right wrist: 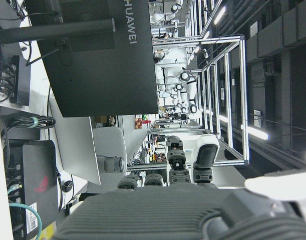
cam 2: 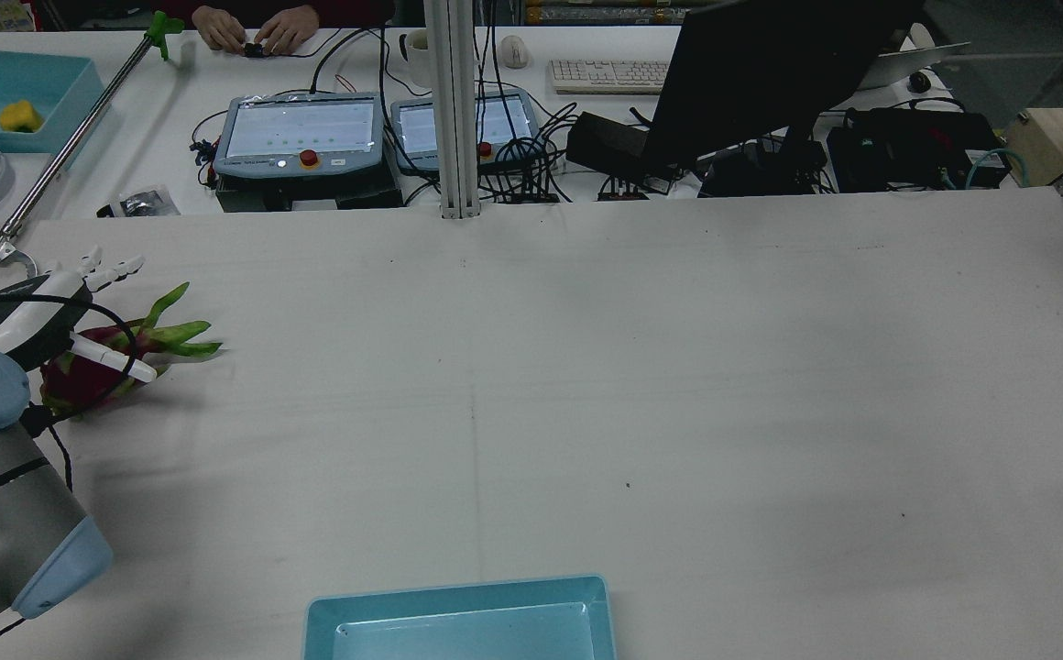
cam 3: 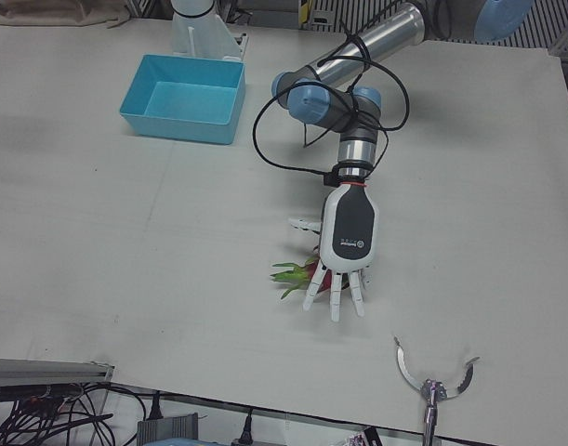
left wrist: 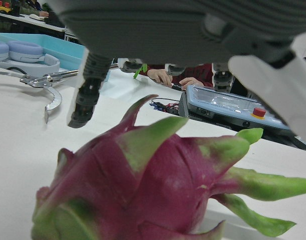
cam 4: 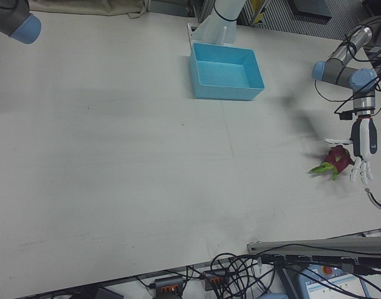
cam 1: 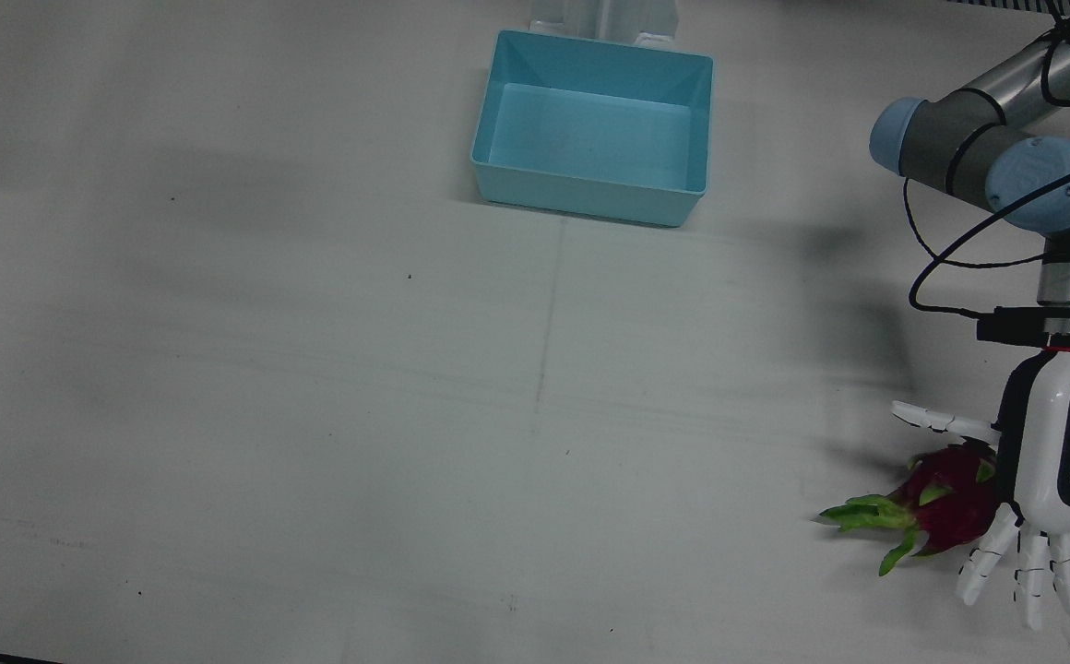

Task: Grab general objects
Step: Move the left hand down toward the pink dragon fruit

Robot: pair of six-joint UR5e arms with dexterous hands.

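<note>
The white left hand [cam 1: 1047, 484] is held over the magenta, green-leafed dragon fruit [cam 1: 936, 505] with fingers spread apart, nothing gripped yet, probably lined up for a grab.

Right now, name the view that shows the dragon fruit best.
The left hand view: the dragon fruit fills it, unobstructed. In the front view the left hand covers one side of it; the rear and both side-front views show it small and partly hidden.
</note>
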